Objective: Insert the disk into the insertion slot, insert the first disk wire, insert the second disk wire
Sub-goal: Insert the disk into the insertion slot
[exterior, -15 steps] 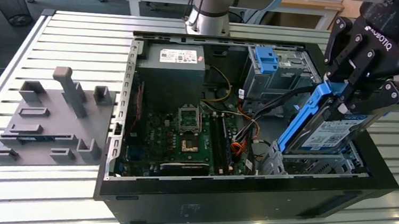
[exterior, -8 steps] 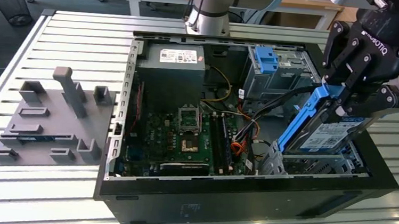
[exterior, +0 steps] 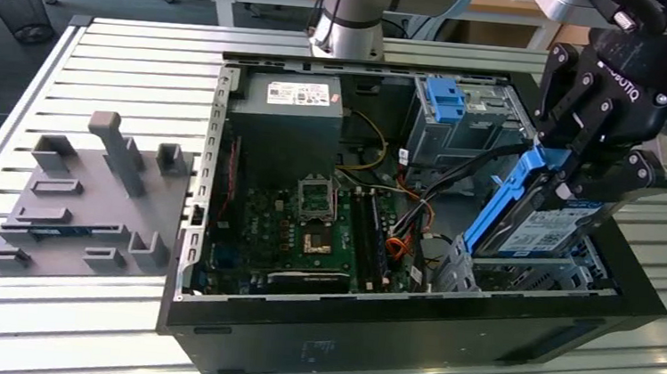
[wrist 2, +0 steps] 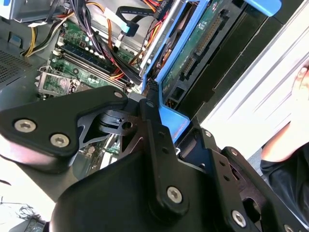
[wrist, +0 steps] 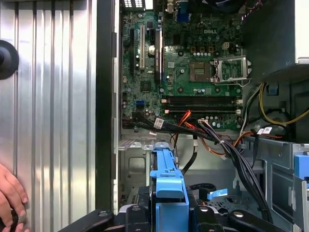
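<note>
Disk insertion is judged to be in hand; the disk (exterior: 541, 232) is pinched at its blue carrier (exterior: 509, 201) between the fingers (exterior: 568, 116) of the gripper (exterior: 583, 171) and held tilted just above the insertion slot (exterior: 523, 272) at the exterior view's right; levelling with that slot is called for.

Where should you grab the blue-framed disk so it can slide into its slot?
Grip the disk by its blue-framed upper end, coming from above. It stands steeply tilted with its lower end toward the insertion slot, so the top end is the free part and the bottom stays clear to go in. The gripper is shut on it there.
</note>
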Available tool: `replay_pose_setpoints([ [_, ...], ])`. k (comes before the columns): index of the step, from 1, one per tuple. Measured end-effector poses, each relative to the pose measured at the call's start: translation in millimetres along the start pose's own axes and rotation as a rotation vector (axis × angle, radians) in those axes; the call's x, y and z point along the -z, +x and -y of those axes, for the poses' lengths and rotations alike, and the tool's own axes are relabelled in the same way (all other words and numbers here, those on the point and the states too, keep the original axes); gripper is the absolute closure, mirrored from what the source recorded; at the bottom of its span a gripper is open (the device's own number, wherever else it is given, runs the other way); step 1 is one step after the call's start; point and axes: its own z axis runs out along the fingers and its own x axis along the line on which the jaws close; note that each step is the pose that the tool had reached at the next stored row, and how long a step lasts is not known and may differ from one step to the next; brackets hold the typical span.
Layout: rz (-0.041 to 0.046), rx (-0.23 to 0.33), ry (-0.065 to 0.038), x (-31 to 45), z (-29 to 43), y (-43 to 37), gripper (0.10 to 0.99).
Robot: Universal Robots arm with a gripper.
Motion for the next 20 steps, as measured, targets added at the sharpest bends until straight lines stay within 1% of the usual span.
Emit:
replay_pose_setpoints([
  [20,0.0,0.0,0.0,-13.8,0.2,0.0,0.722],
])
